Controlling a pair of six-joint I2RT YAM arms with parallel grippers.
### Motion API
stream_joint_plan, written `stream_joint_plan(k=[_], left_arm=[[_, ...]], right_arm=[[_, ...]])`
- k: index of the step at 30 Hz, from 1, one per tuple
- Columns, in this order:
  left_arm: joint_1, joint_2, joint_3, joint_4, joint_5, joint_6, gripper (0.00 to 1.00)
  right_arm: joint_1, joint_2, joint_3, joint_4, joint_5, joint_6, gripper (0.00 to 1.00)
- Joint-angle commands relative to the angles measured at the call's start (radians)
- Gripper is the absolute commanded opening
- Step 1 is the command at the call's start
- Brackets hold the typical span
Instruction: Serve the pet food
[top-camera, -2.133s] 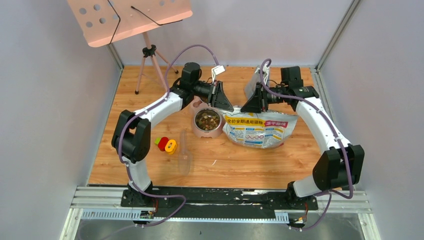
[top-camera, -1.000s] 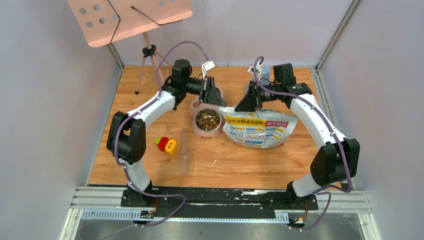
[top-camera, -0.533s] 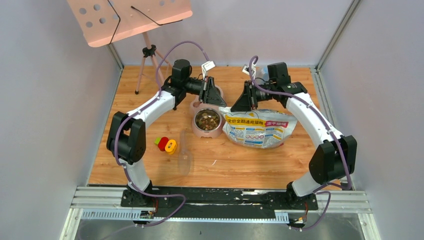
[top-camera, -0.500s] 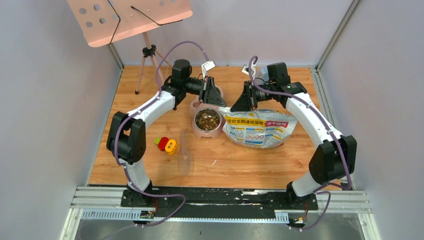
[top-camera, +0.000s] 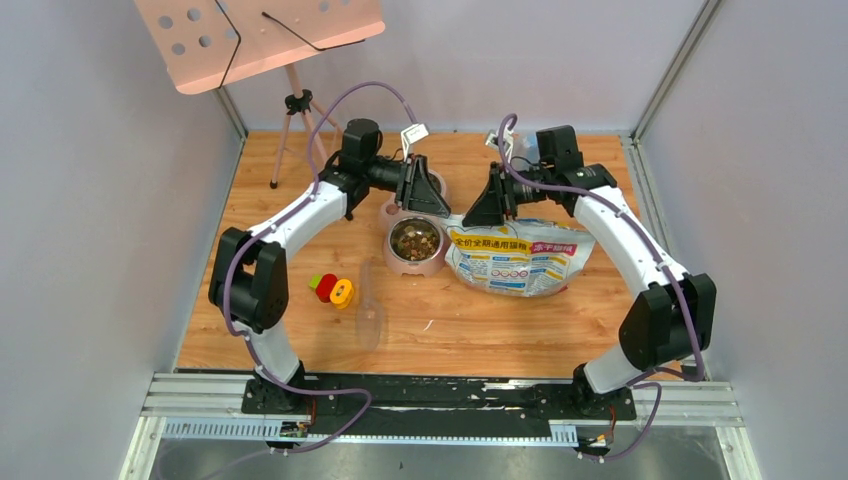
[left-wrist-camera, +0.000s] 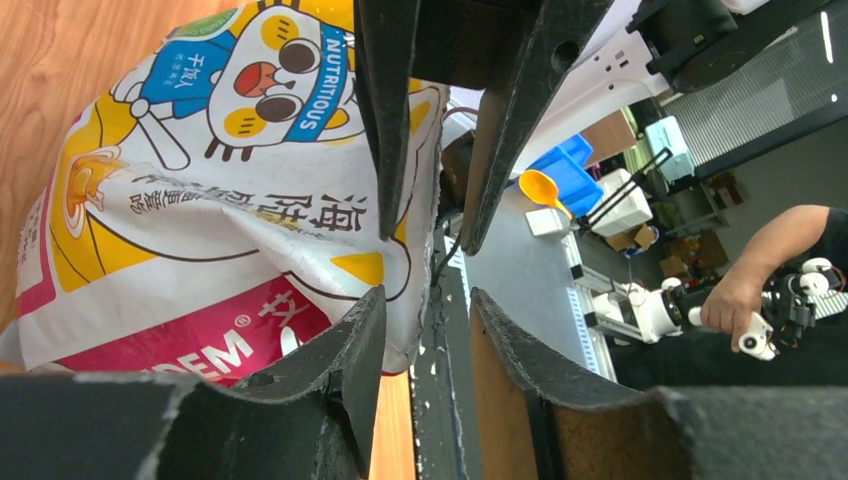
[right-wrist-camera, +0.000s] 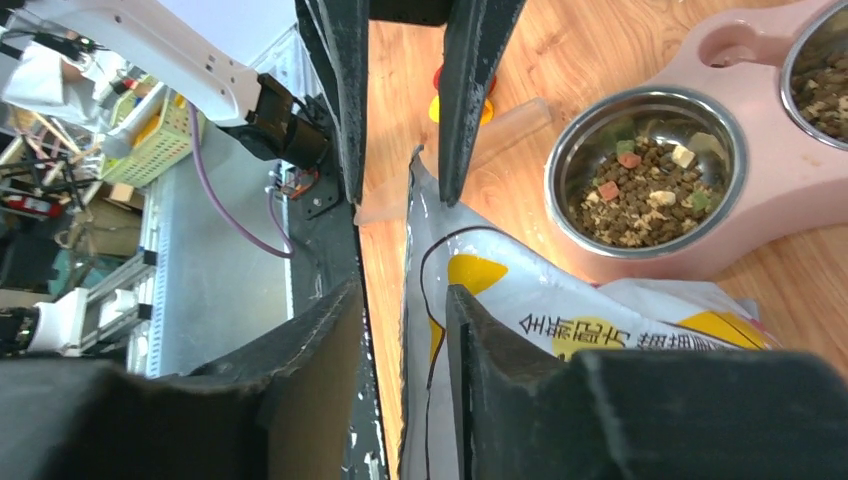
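The left arm (top-camera: 318, 208) and the right arm (top-camera: 622, 232) share one build: glossy white link shells joined by chunky black joint housings. A purple cable (top-camera: 372, 94) loops along each from base to wrist. The left pincer (top-camera: 428, 195) and the right pincer (top-camera: 480, 208) are matte black, with wedge-shaped fingers (left-wrist-camera: 340, 360) of rough, grainy finish. A white tag (top-camera: 413, 132) sits at the left wrist. Both bases are black.
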Motion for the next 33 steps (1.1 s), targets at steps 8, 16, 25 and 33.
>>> stream_joint_plan(k=[8,16,25,33], left_arm=[[-0.034,-0.043,0.041,-0.139,0.033,0.146,0.39],[-0.055,-0.02,0.047,-0.153,0.025,0.159,0.3],[-0.056,-0.006,0.093,-0.166,0.018,0.164,0.05],[-0.056,-0.006,0.098,-0.182,0.018,0.185,0.0]], right_arm=[[-0.08,-0.253,-0.071,-0.211,0.132,-0.302,0.39],[-0.212,-0.348,-0.127,-0.228,0.116,-0.368,0.22],[-0.242,-0.375,-0.121,-0.234,0.156,-0.415,0.31],[-0.266,-0.408,-0.129,-0.318,0.214,-0.519,0.16]])
